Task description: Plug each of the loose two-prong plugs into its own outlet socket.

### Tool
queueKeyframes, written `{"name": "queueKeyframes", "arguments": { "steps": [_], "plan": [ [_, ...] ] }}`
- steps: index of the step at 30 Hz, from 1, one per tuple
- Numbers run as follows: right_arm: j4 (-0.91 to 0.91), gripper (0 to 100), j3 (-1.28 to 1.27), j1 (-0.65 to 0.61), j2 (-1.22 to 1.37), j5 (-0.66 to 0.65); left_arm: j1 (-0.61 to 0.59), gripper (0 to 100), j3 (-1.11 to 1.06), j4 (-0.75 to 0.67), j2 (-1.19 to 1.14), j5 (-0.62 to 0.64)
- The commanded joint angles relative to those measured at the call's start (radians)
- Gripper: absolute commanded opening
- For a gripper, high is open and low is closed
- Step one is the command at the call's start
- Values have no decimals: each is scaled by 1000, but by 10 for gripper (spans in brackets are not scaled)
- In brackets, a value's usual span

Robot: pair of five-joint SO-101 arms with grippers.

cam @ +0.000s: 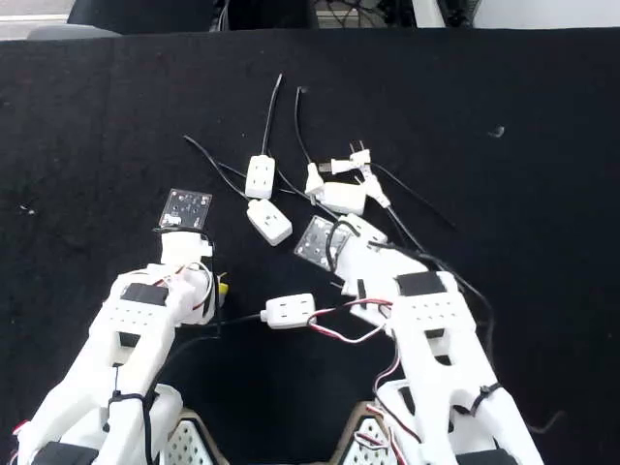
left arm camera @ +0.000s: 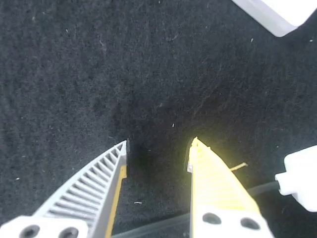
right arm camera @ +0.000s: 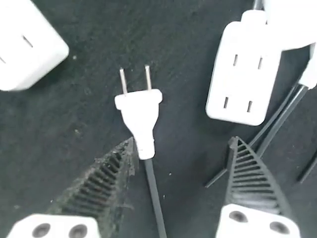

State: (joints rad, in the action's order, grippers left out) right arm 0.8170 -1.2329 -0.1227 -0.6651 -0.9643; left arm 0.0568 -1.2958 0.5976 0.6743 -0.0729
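- Right now my right gripper point(right arm camera: 181, 144) is spread wide and holds nothing. The two-prong plug point(right arm camera: 137, 111) lies between my fingers, close to the ribbed finger point(right arm camera: 109, 173). That fingertip sits just beside the plug's tail; I cannot tell whether they touch.
- Its prongs point(right arm camera: 133, 79) point away past my fingertips, and its cord point(right arm camera: 154, 198) runs back between the fingers toward my wrist.
- I judge the step in hand to be gripping this plug. To do it well I would shift sideways until the body is centred. Then I would close on the flat sides of the moulded body, not the thin cord, leaving the prongs free ahead of the fingertips.
- The double outlet block point(right arm camera: 242, 74) lies just beyond my other finger point(right arm camera: 247, 173) with its slots facing up. The plug would probably have to be tipped prongs-down over one slot pair before pressing.
- My left gripper point(left arm camera: 158, 144) is open too. Bare black cloth point(left arm camera: 99, 74) lies between its grey finger point(left arm camera: 99, 183) and yellow finger point(left arm camera: 215, 178). A white moulded cord end point(left arm camera: 299, 176) lies outside the yellow one.
- My right wrist view gives me the prongs and slot pairs plainly. The high view adds the wider tangle: more socket blocks point(cam: 260, 176), more loose plugs point(cam: 360, 153) farther out, and a corded socket point(cam: 289, 310) between my two arms.
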Motion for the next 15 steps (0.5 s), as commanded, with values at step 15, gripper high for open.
{"name": "queueKeyframes", "arguments": {
  "steps": [15],
  "plan": [
    [72, 285, 105, 130, -22, 115, 5, 205, 1, -12, 12, 0]
  ]
}}
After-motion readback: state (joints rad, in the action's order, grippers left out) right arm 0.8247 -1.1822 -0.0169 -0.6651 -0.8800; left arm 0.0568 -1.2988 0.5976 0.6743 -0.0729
